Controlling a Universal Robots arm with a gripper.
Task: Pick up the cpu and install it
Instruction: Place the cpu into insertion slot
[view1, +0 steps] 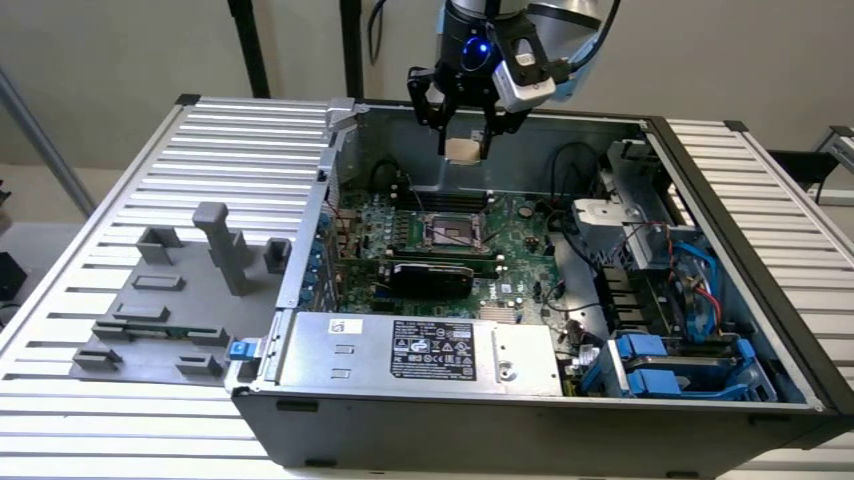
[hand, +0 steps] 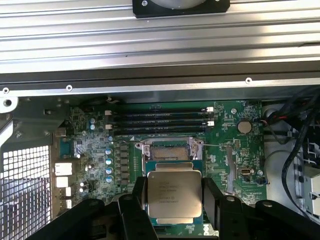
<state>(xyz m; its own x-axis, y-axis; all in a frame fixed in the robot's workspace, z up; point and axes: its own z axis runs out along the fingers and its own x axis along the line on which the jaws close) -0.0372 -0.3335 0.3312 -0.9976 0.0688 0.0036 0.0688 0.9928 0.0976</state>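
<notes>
The black fingers (hand: 139, 196) of the gripper (view1: 465, 140) are clamped on opposite edges of the small, flat, square cpu with a pale silver metal top (hand: 174, 195). It hangs above the far side of the open dark grey metal computer case (view1: 534, 425). On the green motherboard (view1: 523, 255), the square metal-framed socket (view1: 454, 232) appears empty. Seating it well likely calls for a level chip, edges square to the frame, centred, and a straight, gentle descent.

The cpu (view1: 465, 150) (hand: 174, 195), a flat square chip with a printed silver top, is hanging level, lifted above the socket (view1: 454, 232).
</notes>
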